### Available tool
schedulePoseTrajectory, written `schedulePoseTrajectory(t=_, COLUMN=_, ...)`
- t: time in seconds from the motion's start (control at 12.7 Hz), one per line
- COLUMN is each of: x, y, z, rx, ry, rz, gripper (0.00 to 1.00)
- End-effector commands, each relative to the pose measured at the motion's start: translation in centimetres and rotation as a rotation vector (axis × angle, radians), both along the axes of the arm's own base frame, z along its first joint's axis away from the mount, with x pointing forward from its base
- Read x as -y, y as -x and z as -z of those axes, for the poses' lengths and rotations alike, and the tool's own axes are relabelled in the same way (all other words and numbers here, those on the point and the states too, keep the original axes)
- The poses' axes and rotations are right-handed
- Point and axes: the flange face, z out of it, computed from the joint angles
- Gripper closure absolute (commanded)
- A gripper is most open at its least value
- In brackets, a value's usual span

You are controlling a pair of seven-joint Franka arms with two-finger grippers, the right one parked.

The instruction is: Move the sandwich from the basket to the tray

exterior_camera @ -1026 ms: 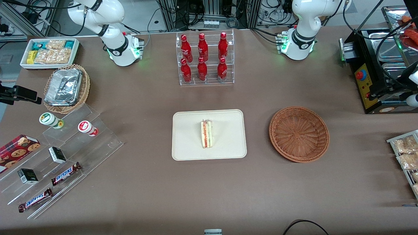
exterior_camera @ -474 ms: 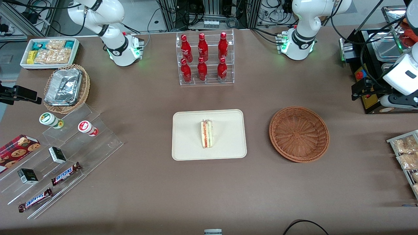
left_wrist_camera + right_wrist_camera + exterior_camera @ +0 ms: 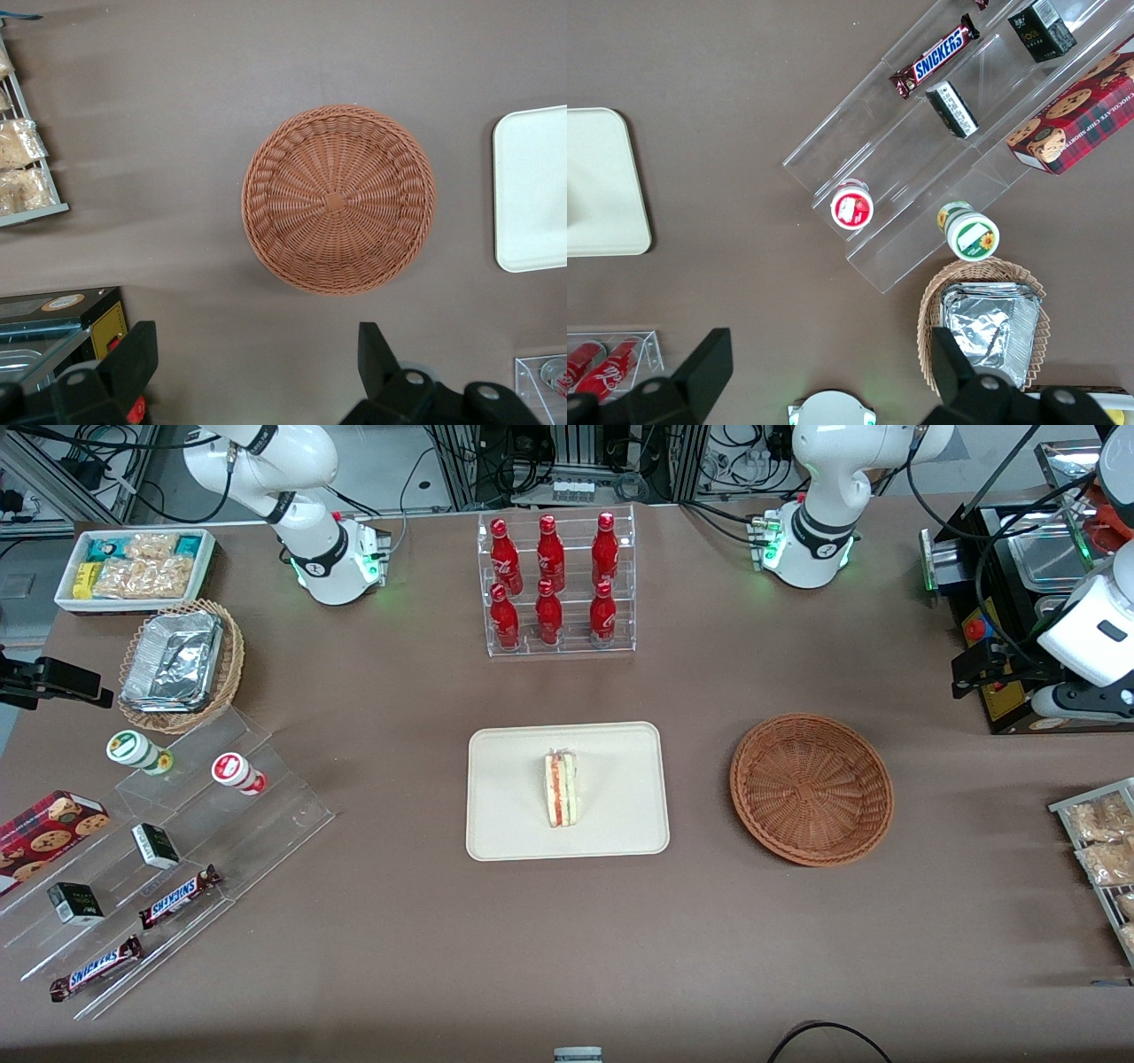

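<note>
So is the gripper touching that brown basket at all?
Apart. In the left wrist view the open gripper hangs high above the empty basket, bare table between them.

A brown cloth-covered table (image 3: 399, 921) is filling the scene, lying flat under even overhead light. Above its upper edge, metal rack frames (image 3: 567, 460) and tangled black cables (image 3: 735, 452) are standing on a pale grey floor (image 3: 390, 460). At the working arm's end, a black control box (image 3: 1001, 655) with a red button is sitting beside steel pans (image 3: 1054, 558).
</note>
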Motion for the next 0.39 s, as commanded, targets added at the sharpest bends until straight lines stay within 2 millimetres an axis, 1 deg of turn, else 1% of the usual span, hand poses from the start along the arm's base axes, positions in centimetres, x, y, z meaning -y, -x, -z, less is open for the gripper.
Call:
schedulePoseTrajectory(t=0.0, x=0.38, y=0.68, z=-0.76, rx=0.019, ry=0.007, rz=-0.028, gripper=0.0)
schedulePoseTrajectory(t=0.08, x=1.13, y=0.71, z=-1.19, rx=0.018, ry=0.004, rz=-0.019, gripper=0.0)
schedulePoseTrajectory(t=0.32, x=1.31, y=0.46, z=-1.29, rx=0.021, ry=0.005, rz=-0.022, gripper=0.0)
